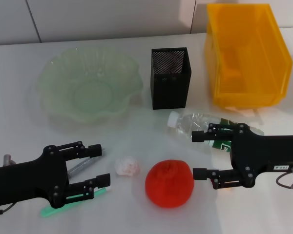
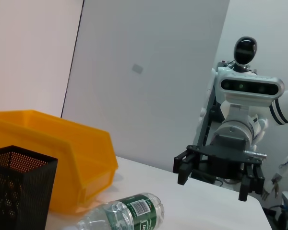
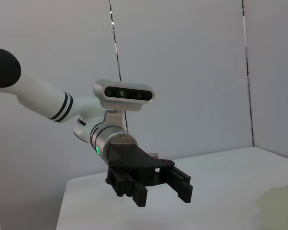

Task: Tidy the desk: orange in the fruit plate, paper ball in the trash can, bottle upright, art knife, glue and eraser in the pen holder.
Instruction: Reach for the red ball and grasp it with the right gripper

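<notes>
The orange [image 1: 169, 184] is lying between the two grippers, touching neither. The right gripper [image 1: 199, 155] is sitting just beside it with fingers spread wide and pointing toward it. The left gripper [image 1: 102, 165], also wide, is farther off, with the paper ball [image 1: 126, 165] between. The bottle [image 1: 205, 126] is lying flat behind the right gripper, its green label unreadable.

Bottle [image 2: 127, 213] lies on its side on the white table [image 2: 197, 201], green label showing. Black mesh pen holder [image 2: 19, 187] stands beside the yellow bin [image 2: 53, 153]. Right gripper [image 2: 215, 181] hovers farther off above the table, fingers spread apart.
</notes>
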Action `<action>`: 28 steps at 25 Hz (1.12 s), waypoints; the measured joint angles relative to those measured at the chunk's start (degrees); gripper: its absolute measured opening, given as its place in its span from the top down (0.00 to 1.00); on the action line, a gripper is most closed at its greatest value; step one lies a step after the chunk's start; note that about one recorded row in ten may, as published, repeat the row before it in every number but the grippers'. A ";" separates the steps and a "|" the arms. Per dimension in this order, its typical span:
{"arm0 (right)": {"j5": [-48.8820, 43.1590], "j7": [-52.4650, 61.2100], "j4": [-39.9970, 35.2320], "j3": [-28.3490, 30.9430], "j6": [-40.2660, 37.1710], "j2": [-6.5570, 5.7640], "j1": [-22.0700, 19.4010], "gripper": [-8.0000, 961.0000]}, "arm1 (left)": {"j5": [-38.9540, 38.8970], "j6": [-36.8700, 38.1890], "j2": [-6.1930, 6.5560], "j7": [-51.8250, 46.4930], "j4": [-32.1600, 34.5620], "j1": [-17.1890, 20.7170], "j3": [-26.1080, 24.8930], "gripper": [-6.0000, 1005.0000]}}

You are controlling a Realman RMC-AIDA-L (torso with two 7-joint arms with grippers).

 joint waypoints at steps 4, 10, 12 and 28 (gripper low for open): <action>0.01 -0.11 0.04 0.36 0.17 0.00 -0.15 0.20 | 0.10 -0.37 0.00 -0.30 -0.39 -0.42 0.25 0.31; 0.00 -0.14 0.09 0.34 0.48 0.06 -0.01 0.20 | 0.27 -0.26 -0.15 -0.51 -0.08 -0.88 0.40 0.33; 0.01 -0.16 0.09 0.01 0.49 0.06 0.13 0.20 | 0.12 -0.27 -0.17 -0.56 -0.05 -0.90 0.11 0.33; -3.73 -5.49 7.51 -0.45 9.88 0.01 -0.06 0.22 | 0.08 -2.29 -0.36 -0.19 -0.50 -1.14 0.30 0.18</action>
